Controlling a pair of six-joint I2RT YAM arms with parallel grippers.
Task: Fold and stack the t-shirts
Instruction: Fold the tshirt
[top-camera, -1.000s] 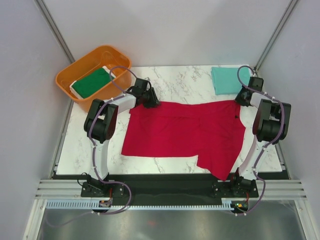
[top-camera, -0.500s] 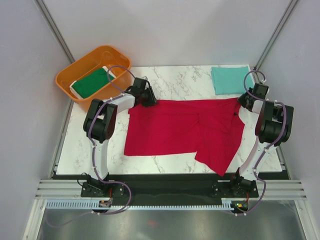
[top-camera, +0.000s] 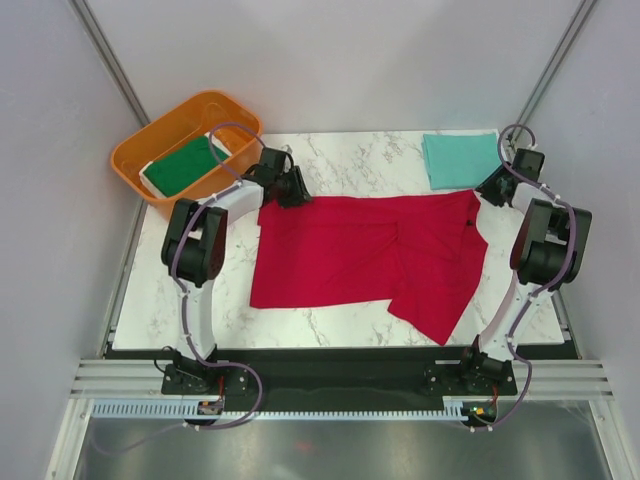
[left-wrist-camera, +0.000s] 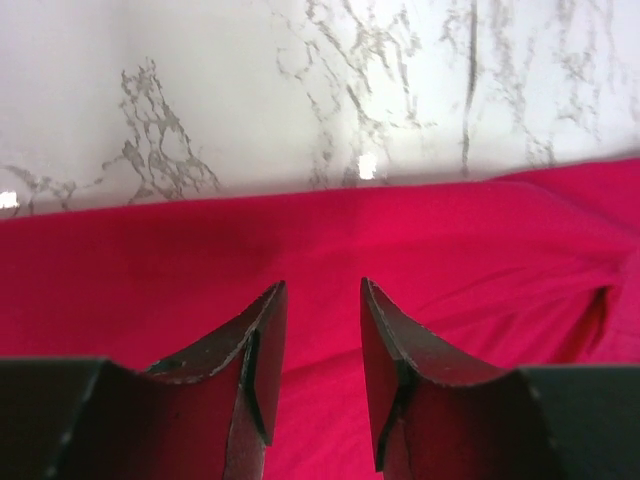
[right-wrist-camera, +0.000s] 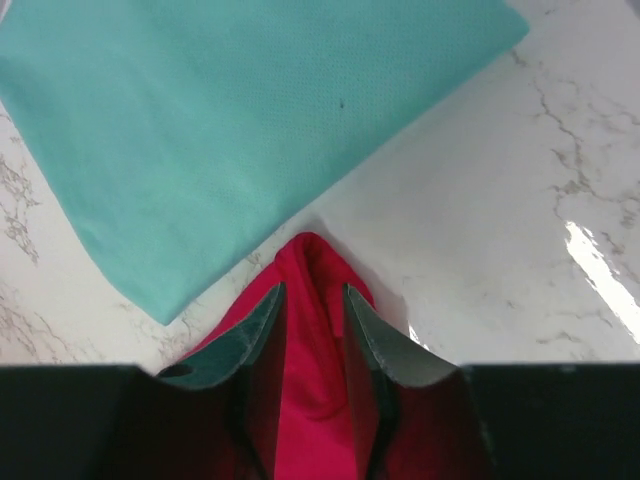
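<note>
Top view: bright red cloth t-shirt (top-camera: 360, 255) spread on marble tabletop (top-camera: 180, 300), barely folded; teal cloth t-shirt (top-camera: 460, 158) folded, far right; dark green t-shirt (top-camera: 180, 165) folded inside orange plastic tub (top-camera: 190, 108).
Left wrist: left claw (left-wrist-camera: 320, 290) open over red cloth.
Right wrist: right claw (right-wrist-camera: 312, 290) narrowly parted around red corner; grip impossible to tell.
Remaining: fold red, stack all.

Red t-shirt (top-camera: 350, 255) matt cloth; table (top-camera: 360, 160) glossy marble; tub (top-camera: 170, 120) smooth plastic.
</note>
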